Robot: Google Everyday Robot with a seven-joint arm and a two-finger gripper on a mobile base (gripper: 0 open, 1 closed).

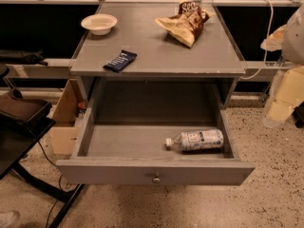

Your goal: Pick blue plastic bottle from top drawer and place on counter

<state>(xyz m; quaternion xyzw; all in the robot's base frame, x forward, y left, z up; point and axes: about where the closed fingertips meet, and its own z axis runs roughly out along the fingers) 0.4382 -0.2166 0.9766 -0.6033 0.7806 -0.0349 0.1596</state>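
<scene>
While bringing gripper (openness untellable) in from right edge, descend across label of blue plastic bottle lying sideways in top drawer.

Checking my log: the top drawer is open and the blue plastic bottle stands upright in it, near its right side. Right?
Not upright: the blue plastic bottle lies on its side in the open top drawer, near its right side, as the camera view shows. The gripper is partly in view at the right edge.
</scene>
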